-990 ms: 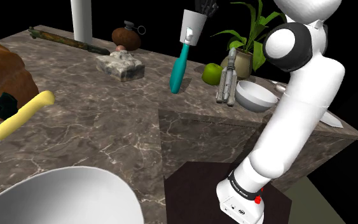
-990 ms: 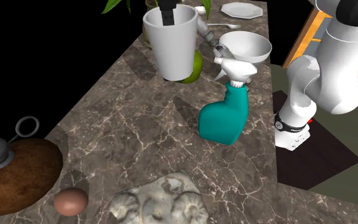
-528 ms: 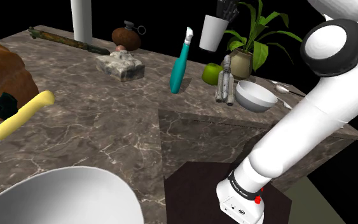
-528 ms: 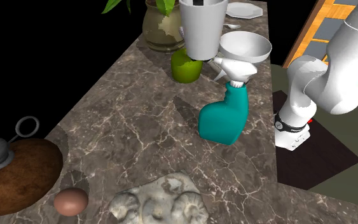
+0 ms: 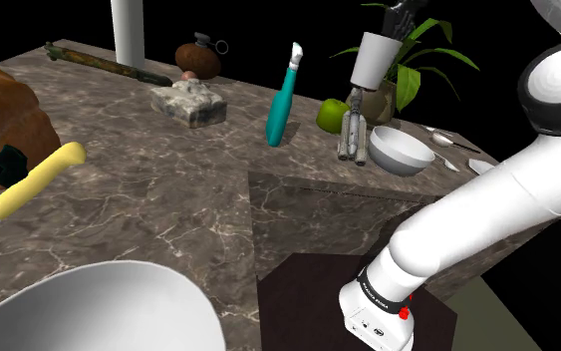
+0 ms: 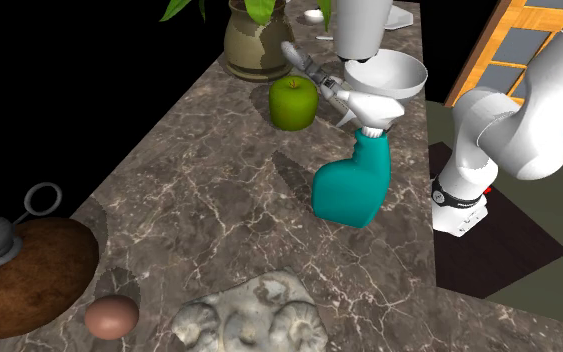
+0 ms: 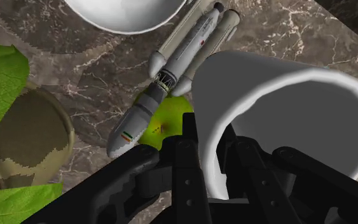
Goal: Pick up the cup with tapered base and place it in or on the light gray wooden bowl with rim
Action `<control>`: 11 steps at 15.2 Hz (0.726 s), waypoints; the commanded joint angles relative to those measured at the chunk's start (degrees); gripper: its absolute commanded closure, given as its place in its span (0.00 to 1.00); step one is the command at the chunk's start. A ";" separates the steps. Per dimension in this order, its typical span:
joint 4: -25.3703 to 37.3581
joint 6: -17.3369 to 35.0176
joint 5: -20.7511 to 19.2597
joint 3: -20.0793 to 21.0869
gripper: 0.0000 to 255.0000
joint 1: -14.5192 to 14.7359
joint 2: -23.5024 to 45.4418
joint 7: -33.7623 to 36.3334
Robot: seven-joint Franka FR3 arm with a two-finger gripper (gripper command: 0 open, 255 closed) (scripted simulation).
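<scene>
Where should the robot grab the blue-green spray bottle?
Probably the slim neck just under the white trigger head, reaching in level from the side. The spray bottle stands upright, its head overhangs the top and its body flares wide below.

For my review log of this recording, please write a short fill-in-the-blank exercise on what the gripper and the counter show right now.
The gripper is shut on the wall of the white ____, held clear of the counter.
The apple next to the toy rocket is ____ in colour.
The spray bottle has a ____ body and a white head.
Missing words: cup; green; teal.
</scene>
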 commanded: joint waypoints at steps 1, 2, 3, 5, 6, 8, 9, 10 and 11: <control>-1.96 -0.48 -1.14 -0.85 1.00 -0.65 -2.43 -1.79; -2.61 -0.92 -1.76 -1.39 1.00 -1.00 -3.55 -2.81; -3.17 -1.39 -2.40 -1.95 1.00 -1.36 -4.61 -3.86; -4.06 -2.39 -3.74 -3.14 1.00 -2.05 -6.57 -6.02; -4.38 -2.91 -4.43 -3.77 1.00 -2.37 -7.48 -7.14; -4.81 -3.98 -5.88 -5.11 1.00 -2.99 -9.14 -9.47; -4.91 -4.53 -6.64 -5.81 1.00 -3.28 -9.89 -10.68; -4.94 -5.09 -7.41 -6.54 1.00 -3.55 -10.58 -11.92; -4.90 -5.65 -8.20 -7.29 1.00 -3.82 -11.23 -13.19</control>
